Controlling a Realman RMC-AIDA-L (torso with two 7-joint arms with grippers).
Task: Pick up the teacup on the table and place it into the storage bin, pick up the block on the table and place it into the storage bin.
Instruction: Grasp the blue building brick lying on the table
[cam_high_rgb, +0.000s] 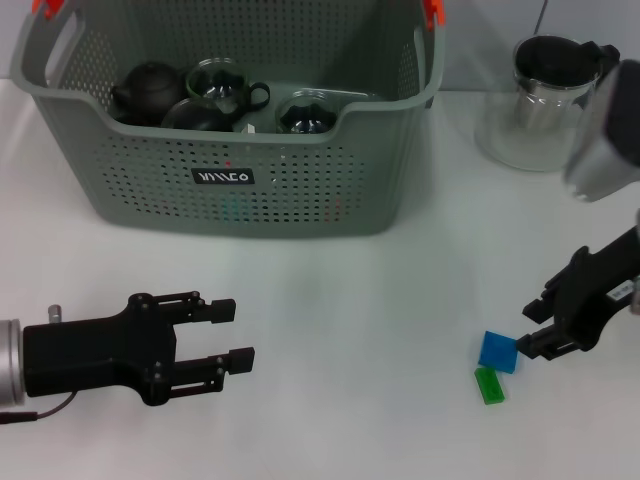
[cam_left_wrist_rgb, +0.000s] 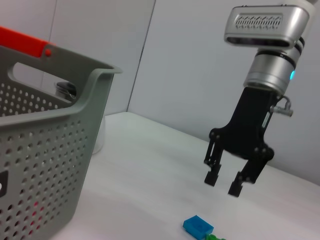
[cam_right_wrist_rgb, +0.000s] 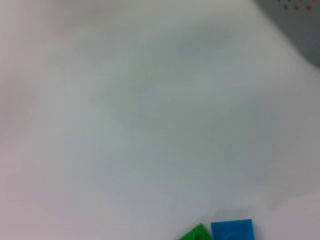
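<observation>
The grey-green storage bin (cam_high_rgb: 230, 190) stands at the back of the white table (cam_high_rgb: 350, 300). Inside it lie a glass teacup (cam_high_rgb: 222, 85), a second one (cam_high_rgb: 305, 115) and a dark teapot (cam_high_rgb: 145, 92). A blue block (cam_high_rgb: 498, 351) lies flat at the right front, touching a green block (cam_high_rgb: 489, 384). My right gripper (cam_high_rgb: 533, 328) hovers open just above and to the right of the blue block (cam_left_wrist_rgb: 198, 225), nothing between its fingers. The left gripper (cam_high_rgb: 240, 335) rests open at the front left, holding nothing. In the right wrist view the blue block (cam_right_wrist_rgb: 232, 230) and the green block (cam_right_wrist_rgb: 196, 234) sit at the picture's edge.
A glass pitcher with a black lid (cam_high_rgb: 545, 100) stands at the back right, beside the bin's right wall (cam_left_wrist_rgb: 55, 165). Bare tabletop stretches between the two grippers and in front of the bin.
</observation>
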